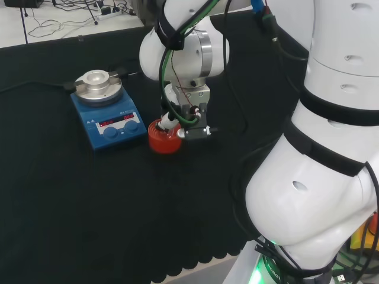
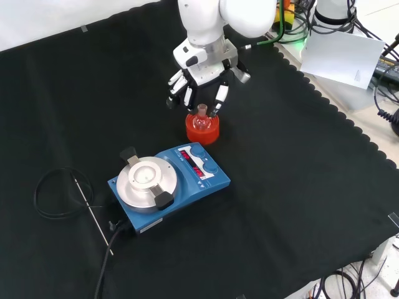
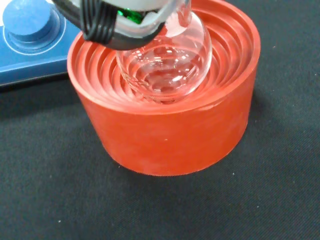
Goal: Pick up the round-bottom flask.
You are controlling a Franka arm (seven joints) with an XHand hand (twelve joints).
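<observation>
Covering most of the bench, the black cloth (image 2: 299, 187) carries a blue stirrer plate (image 2: 168, 184) with a round metal top, standing just beside the red ribbed stand (image 2: 202, 129) under the hand (image 2: 201, 78). The front view shows the hand from its finger side: black and white fingers (image 2: 177, 87) spread and pointing down around the neck of the round-bottom flask (image 2: 201, 118), not visibly closed on it, so the hand reads as open. In the head view the wrist and cables cover most of that, leaving the stand's red wall (image 1: 163, 141) showing below the hand (image 1: 170, 121) and the stirrer plate (image 1: 108, 115) to its left. The wrist view alone gives the flask's body (image 3: 165, 70): a clear glass bulb seated in the stepped rings of the stand (image 3: 170, 130), looking empty, with red ribs showing through the glass. No dark stopper caps the clear glass neck in the front view.
</observation>
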